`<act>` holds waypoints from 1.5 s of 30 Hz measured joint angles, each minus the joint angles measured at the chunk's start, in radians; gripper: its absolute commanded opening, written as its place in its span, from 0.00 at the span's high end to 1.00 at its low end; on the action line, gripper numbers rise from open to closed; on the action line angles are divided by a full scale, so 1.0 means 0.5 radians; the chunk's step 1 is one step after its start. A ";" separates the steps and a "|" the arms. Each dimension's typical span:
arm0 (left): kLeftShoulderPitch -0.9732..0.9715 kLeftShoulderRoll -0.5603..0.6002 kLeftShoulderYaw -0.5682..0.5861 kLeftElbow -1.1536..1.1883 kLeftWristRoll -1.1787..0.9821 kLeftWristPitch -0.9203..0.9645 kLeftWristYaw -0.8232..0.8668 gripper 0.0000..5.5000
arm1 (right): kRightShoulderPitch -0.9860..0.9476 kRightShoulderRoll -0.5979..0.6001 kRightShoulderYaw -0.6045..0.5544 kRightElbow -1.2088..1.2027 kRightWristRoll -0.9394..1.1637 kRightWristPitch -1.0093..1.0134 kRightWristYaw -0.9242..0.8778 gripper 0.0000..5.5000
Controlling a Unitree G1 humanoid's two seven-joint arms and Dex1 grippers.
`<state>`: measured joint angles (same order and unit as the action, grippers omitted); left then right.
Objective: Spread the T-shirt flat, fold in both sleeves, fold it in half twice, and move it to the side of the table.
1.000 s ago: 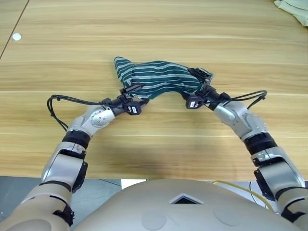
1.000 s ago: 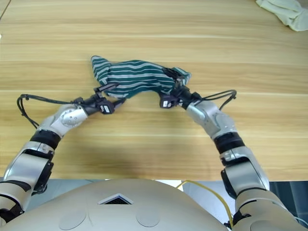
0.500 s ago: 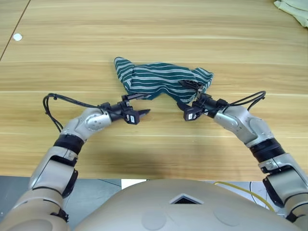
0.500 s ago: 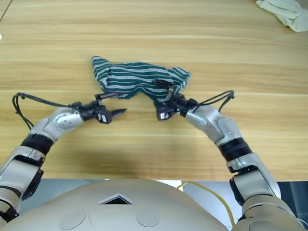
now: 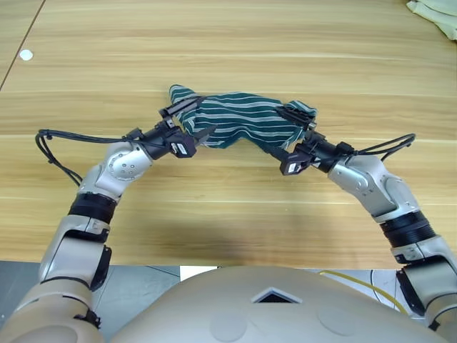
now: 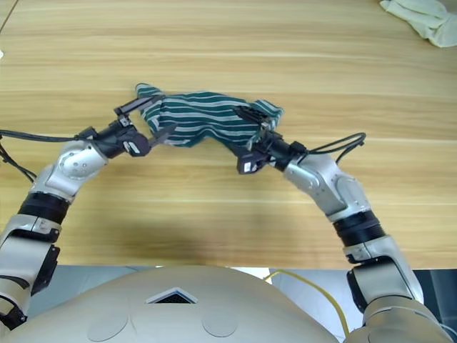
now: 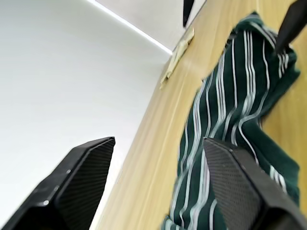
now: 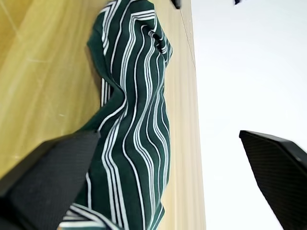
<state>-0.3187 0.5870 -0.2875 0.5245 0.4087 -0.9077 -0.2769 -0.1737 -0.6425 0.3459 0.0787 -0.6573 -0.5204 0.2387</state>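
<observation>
1. Half a second on, the left pincer (image 5: pixel 190 121) has risen and turned a little, staying by the T-shirt's left end. The right pincer (image 5: pixel 289 134) has shifted outward toward its right end.
2. Left pincer: the two fingers stand partway apart and grip nothing. One is over the bunched left end of the cloth and the other is at its near edge. Whether either one touches the fabric cannot be told.
3. Right pincer: it is spread wide with nothing held. One finger lies over the right end of the cloth, and the other is just off its near edge, above the bare wood.
4. The dark green T-shirt with white stripes lies crumpled in a narrow band across the middle of the wooden surface (image 5: pixel 228 43). It spans the gap between the two pincers and is not spread flat.
5. A pale cloth (image 5: pixel 435 14) sits at the far right corner, well apart from the T-shirt. A small white dot (image 5: pixel 25 54) marks the far left of the surface.
</observation>
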 measured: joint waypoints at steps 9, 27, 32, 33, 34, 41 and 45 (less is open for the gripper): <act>-0.130 -0.070 -0.086 0.287 0.220 0.068 0.113 0.38 | -0.016 0.002 -0.029 0.096 -0.148 0.112 -0.071 0.02; -0.250 -0.104 -0.255 0.639 0.330 0.018 0.124 0.38 | -0.143 0.067 0.069 0.368 -0.260 0.135 -0.169 0.02; -0.348 -0.095 -0.315 0.734 0.375 -0.010 0.105 0.38 | -0.130 0.058 0.070 0.303 -0.217 0.106 -0.132 0.02; -0.365 -0.095 -0.325 0.750 0.390 -0.008 0.116 0.38 | -0.128 0.056 0.070 0.303 -0.218 0.106 -0.131 0.02; -0.384 -0.095 -0.342 0.766 0.409 -0.001 0.142 0.38 | -0.127 0.053 0.070 0.303 -0.218 0.106 -0.128 0.02; -0.445 -0.093 -0.433 0.799 0.470 0.024 0.215 0.38 | -0.121 0.048 0.098 0.339 -0.253 0.120 -0.128 0.02; -0.445 -0.077 -0.460 0.779 0.465 0.010 0.215 0.38 | -0.122 0.046 0.102 0.363 -0.276 0.130 -0.142 0.02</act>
<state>-0.5411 0.5483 -0.5176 0.9140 0.6413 -0.9026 -0.1696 -0.2349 -0.6195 0.3967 0.2602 -0.7954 -0.4555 0.1678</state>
